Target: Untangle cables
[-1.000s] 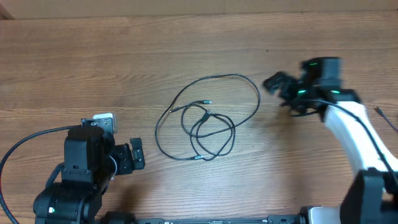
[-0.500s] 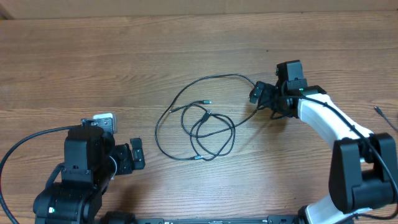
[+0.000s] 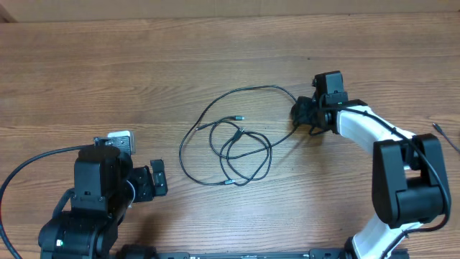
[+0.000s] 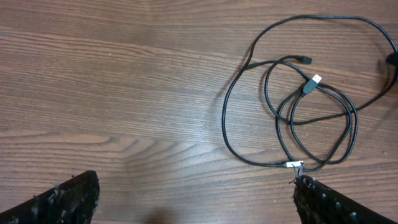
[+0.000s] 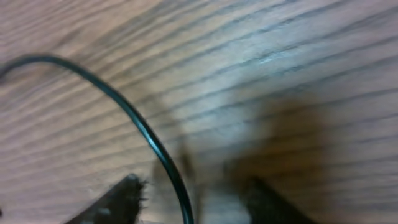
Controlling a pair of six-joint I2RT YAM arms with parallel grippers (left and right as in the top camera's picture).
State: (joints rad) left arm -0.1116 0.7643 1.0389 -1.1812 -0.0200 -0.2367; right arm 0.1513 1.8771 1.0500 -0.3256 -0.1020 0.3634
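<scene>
The cables lie as thin black cords in a loose tangle at the table's middle, with one wide loop reaching right. In the left wrist view the cables show small plug ends at the upper right. My right gripper is down at the right end of that loop. Its wrist view shows a cable running between the two fingertips of the gripper, with a gap on either side. My left gripper rests open at the lower left, and nothing lies between the wide-set fingertips of the gripper.
A thin dark cord end pokes in at the right edge. The left arm's thick black cable curves along the lower left. A white tag sits on the left arm.
My right arm has moved left and down onto the right end of the wide loop, and its jaws have narrowed around the cable. The left arm has not moved.
</scene>
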